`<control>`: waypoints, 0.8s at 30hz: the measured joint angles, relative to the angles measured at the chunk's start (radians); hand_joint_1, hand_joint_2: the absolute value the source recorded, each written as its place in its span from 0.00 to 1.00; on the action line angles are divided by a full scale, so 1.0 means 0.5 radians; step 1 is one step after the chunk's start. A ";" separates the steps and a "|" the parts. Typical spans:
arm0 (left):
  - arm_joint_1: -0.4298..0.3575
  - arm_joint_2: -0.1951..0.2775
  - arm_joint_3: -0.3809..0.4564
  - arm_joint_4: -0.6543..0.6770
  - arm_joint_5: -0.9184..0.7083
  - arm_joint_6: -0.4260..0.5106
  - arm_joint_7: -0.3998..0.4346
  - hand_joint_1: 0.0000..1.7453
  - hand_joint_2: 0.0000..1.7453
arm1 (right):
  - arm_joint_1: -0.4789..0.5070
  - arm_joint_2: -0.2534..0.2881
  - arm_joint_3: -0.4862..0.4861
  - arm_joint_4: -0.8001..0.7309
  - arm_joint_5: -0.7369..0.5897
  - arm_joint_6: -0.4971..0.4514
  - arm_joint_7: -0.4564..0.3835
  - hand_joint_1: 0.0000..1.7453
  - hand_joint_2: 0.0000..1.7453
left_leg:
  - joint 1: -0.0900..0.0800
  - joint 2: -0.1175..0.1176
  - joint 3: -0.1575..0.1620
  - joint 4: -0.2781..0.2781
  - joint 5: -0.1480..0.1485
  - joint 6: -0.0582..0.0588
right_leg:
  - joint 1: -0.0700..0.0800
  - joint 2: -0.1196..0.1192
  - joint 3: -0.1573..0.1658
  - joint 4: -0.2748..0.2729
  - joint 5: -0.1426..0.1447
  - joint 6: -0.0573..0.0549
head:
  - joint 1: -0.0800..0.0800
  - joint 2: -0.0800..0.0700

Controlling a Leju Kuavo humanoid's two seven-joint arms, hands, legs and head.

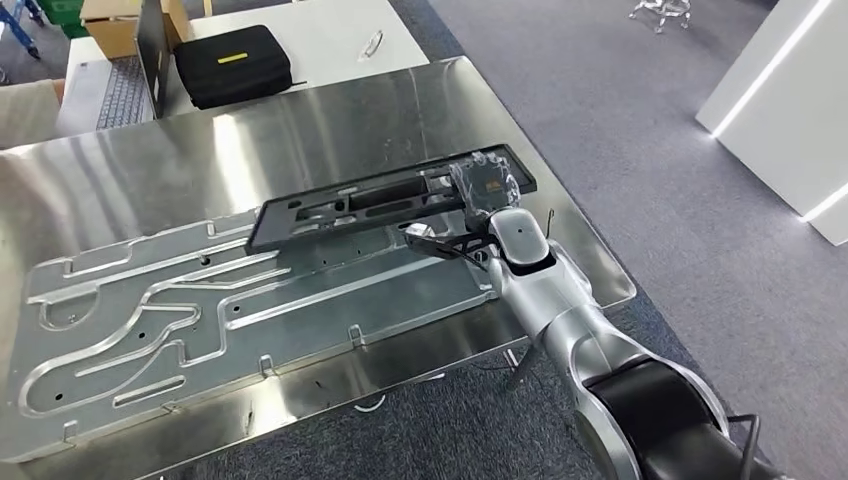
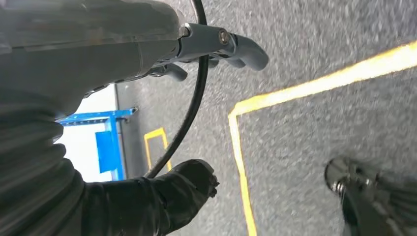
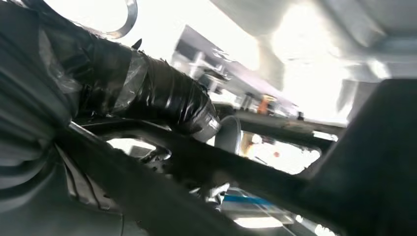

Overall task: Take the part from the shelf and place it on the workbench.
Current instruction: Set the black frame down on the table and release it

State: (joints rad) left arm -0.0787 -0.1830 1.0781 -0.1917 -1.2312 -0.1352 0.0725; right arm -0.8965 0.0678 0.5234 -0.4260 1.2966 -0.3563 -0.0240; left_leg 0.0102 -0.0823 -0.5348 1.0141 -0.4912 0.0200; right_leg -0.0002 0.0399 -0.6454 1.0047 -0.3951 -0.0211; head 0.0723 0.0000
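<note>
While the right hand grips the black part at its far right end, the part hangs low over the steel counter, its long axis running from about nine o'clock to three o'clock across the head view, tipped slightly upward toward three. From the hand, nearly the whole length of the part stretches away toward nine o'clock, so the load is held at one tip and would likely lever downward at the free end. Beneath it lies a grooved metal plate, and the part's near edge appears close to or touching that plate; contact cannot be settled. In the right wrist view the taped dark fingers wrap over a black bar of the part. The left hand hangs over the grey floor, fingers apart and holding nothing, well away from the counter, so the right arm is plainly the nearer one for the placing.
</note>
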 joint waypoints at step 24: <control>-0.017 -0.014 0.000 0.000 0.047 -0.016 0.022 0.00 0.00 | 0.108 0.133 0.004 0.036 -0.024 0.226 0.034 0.00 0.00 | -0.005 0.129 -0.214 0.001 0.194 0.040 | -0.013 -0.087 -0.030 0.398 -0.274 0.064 | -0.007 0.000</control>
State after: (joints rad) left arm -0.0872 -0.1900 1.0781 -0.1919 -1.2078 -0.1433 0.0833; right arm -0.8426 0.1344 0.5253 -0.4079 1.2845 -0.2433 -0.0070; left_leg 0.0076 -0.0177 -0.6417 1.0147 -0.3943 0.0398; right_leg -0.0068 -0.0035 -0.6606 1.2037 -0.5320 0.0108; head 0.0687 0.0000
